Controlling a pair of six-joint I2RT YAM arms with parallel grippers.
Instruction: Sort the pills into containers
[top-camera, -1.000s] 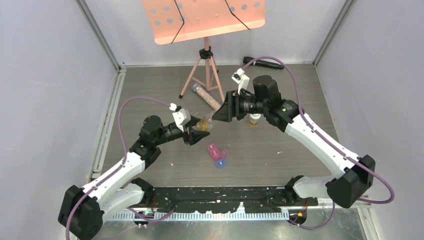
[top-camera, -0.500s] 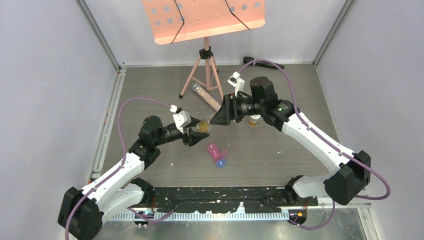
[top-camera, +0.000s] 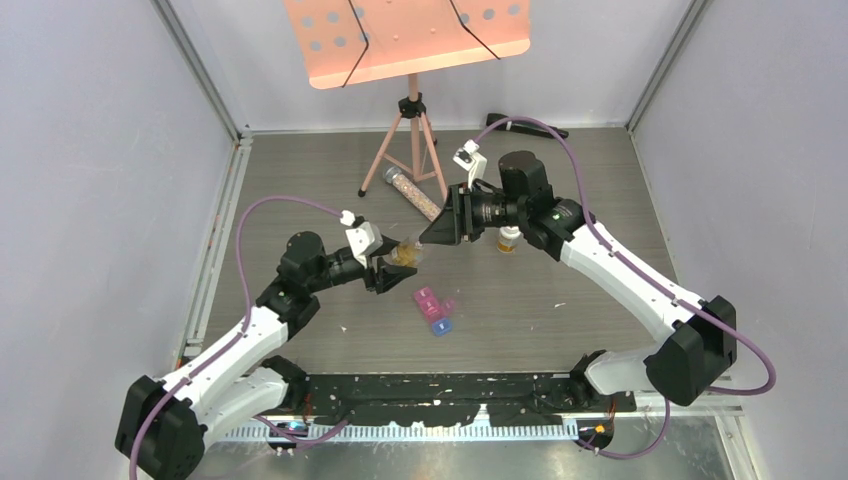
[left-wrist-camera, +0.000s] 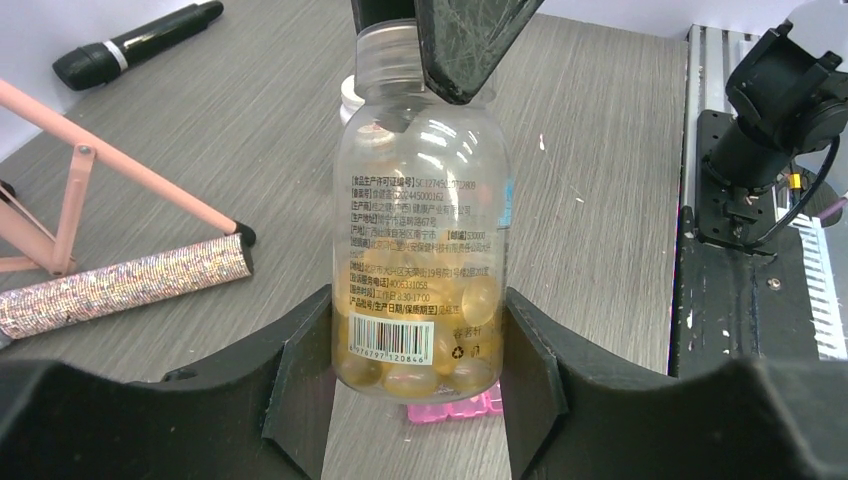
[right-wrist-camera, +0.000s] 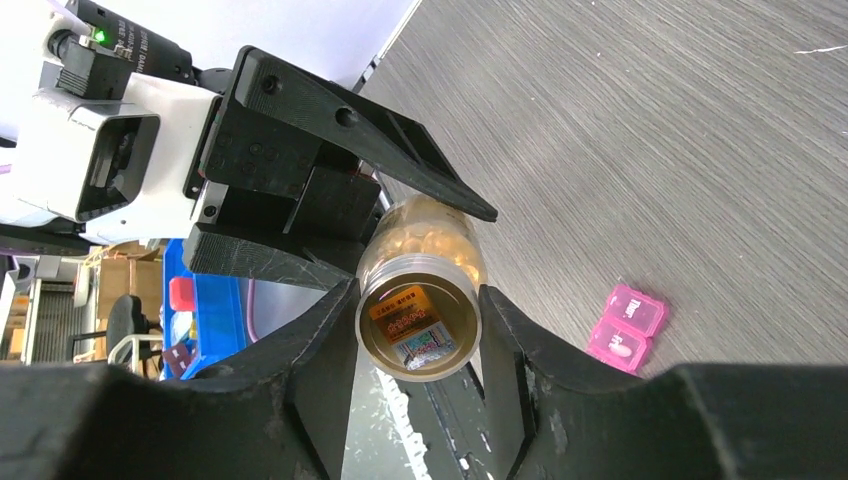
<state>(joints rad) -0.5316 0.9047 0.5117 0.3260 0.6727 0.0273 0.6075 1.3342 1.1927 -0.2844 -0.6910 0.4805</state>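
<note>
Both arms reach inward, left fingers (left-wrist-camera: 300, 390) clamping the pill bottle (left-wrist-camera: 420, 250) base, right fingers (right-wrist-camera: 322, 365) clamping its neck.

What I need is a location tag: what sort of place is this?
Probably a robot lab test cell: plain white panels on aluminium framing enclose a table where two bolted arms hold a pill bottle.

The grey wood-grain tabletop (top-camera: 570, 330) carries a small plastic pill-box strip of pink, purple and blue compartments (top-camera: 435, 308) near its middle. Farther back lie a long clear tube of speckled beads (top-camera: 413, 194), a pink metal tripod stand (top-camera: 410, 140), a black microphone, and a small upright orange bottle with a white cap (top-camera: 508, 240).
</note>
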